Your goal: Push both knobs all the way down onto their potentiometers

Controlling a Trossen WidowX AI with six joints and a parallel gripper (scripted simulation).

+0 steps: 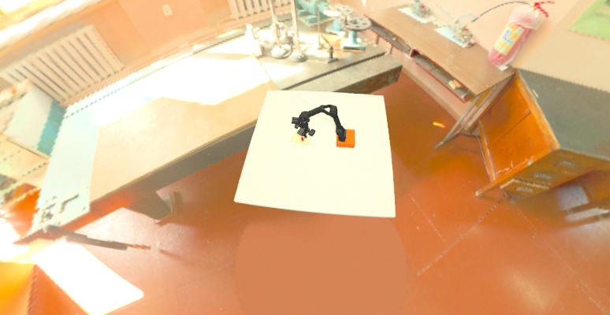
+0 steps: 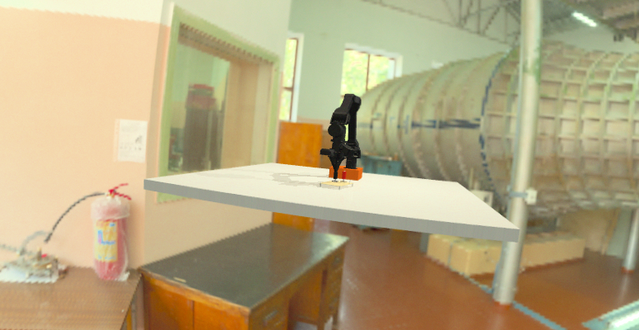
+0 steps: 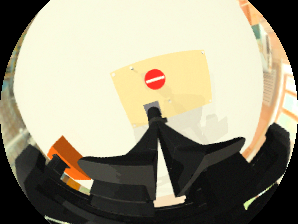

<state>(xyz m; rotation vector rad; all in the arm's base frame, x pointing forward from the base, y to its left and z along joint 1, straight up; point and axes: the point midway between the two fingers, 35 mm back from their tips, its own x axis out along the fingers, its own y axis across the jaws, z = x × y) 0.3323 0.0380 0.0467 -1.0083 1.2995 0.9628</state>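
We see the pale yellow circuit board [image 1: 295,139] [image 2: 333,185] [image 3: 190,75] on the white table [image 1: 315,180] [image 2: 402,198] [image 3: 65,65], raised on short legs [image 2: 352,184]. In the top view it lies left of the orange base block [image 1: 351,138] [image 2: 357,174] [image 3: 67,155]. A red knob [image 1: 302,138] [image 2: 343,174] [image 3: 154,79] with a white stripe across its top stands upright on the board, apart from the fingertips. Beside it, a grey potentiometer [image 3: 148,106] shows partly beneath our gripper [image 1: 303,135] [image 2: 335,178] [image 3: 157,120], which points down. Its fingers are closed together at the tips, and we see nothing clasped between them. A dark piece sits right at the tips; we cannot tell how much of it is the second knob, whether they touch it, or how far down either knob sits. From the base, the black arm [image 1: 329,109] [image 2: 352,104] arches over to the board. At far right in the top view, a fire extinguisher [image 1: 511,39] [image 2: 109,238] stands against the wall.
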